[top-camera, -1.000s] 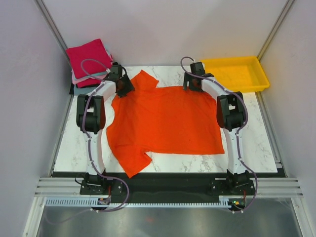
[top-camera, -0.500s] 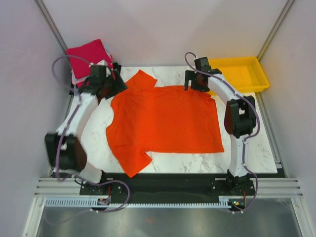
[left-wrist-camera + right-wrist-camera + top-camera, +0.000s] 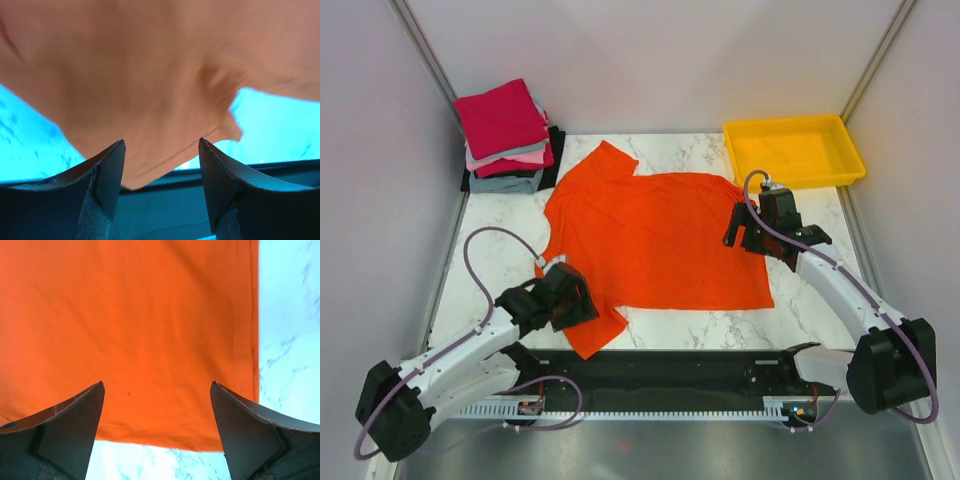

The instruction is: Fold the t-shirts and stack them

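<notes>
Orange-red cloth lies just under the left gripper (image 3: 582, 298), the nearest tool. It is the near sleeve (image 3: 595, 335) of the one orange-red t-shirt (image 3: 655, 240), which is spread flat on the marble table (image 3: 490, 250). This gripper's fingers (image 3: 107, 182) stand apart with nothing between them. In the left wrist view the sleeve's edge shows beyond the gap, blurred and washed pale.

The shirt's long axis runs across from one gripper to the other. The neck end and both sleeves lie on the left gripper's side, and the hem (image 3: 758, 280) lies on the right gripper's side. The neck opening itself cannot be made out.

The right gripper (image 3: 735, 228) hangs farther off over the hem's far end and covers part of it in the top view. Its fingers (image 3: 75, 427) are spread wide and hold nothing. Its wrist view shows a stitched edge and a cloth corner beside one finger. Whether either gripper touches the cloth cannot be told.

Across the shirt from the left gripper, the far sleeve (image 3: 610, 160) points away from the arms. Farther on that side, well apart from both grippers, sits one stack of folded t-shirts (image 3: 505, 125). It shows crimson on top, then grey, pink, crimson, grey-blue and black. The count is uncertain, because the lower layers show only as edges. Beyond the right gripper, near it, stands one yellow tray (image 3: 788, 183).
</notes>
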You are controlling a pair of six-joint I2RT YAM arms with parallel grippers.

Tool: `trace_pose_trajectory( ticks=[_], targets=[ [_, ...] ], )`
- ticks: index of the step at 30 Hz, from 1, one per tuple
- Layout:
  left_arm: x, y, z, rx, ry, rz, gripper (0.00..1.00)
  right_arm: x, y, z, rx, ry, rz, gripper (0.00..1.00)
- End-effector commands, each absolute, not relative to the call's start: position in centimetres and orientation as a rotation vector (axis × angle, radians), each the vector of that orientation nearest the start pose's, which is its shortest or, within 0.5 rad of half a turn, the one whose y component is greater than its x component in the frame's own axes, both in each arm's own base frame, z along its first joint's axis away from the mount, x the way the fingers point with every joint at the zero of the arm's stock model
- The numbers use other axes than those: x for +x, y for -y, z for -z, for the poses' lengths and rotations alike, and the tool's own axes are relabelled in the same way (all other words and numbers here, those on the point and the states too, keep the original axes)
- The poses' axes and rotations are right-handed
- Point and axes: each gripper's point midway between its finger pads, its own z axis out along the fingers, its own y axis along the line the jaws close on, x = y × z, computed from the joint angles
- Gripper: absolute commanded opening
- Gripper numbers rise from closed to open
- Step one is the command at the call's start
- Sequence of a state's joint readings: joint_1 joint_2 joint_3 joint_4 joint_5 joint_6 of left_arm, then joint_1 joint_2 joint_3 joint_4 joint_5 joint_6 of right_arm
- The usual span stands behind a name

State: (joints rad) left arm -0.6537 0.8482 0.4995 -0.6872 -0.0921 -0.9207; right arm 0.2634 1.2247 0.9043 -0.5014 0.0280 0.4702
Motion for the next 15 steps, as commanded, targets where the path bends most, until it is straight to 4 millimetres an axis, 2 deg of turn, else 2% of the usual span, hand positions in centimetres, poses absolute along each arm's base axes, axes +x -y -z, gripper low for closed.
trace_pose_trajectory(
  ticks=[1,4,6,7,8,9,13,15],
  targets=[
    [13.0,13.5,-3.3,-0.636,-2.641,0.376,0.68,30.1,-11.2,-12.8,0.284,-2.386,-0.422,0.95],
    [10.7,14.4,-2.3,-0.606,-2.680,0.409,0.68,29.7,-11.2,-12.6,0.253,-2.396,-0.412,0.95],
    [10.3,14.5,-2.5,-0.620,-2.671,0.425,0.68,29.6,-11.1,-12.5,0.246,-2.404,-0.407,0.95],
    [9.4,14.7,-3.0,-0.597,-2.701,0.407,0.69,29.7,-11.3,-12.5,0.231,-2.411,-0.415,0.95],
    [9.3,14.6,-2.9,-0.596,-2.709,0.391,0.69,29.7,-11.3,-12.5,0.231,-2.413,-0.414,0.95],
    [8.4,14.0,-2.6,-0.545,-2.744,0.331,0.69,29.8,-11.3,-12.4,0.228,-2.414,-0.409,0.95],
    [7.1,14.9,-3.2,-0.437,-2.813,0.282,0.73,29.8,-11.1,-11.8,0.225,-2.430,-0.389,0.95],
    [6.3,14.8,-2.8,-0.380,-2.863,0.183,0.75,29.7,-11.0,-11.6,0.226,-2.436,-0.386,0.95]
  ],
)
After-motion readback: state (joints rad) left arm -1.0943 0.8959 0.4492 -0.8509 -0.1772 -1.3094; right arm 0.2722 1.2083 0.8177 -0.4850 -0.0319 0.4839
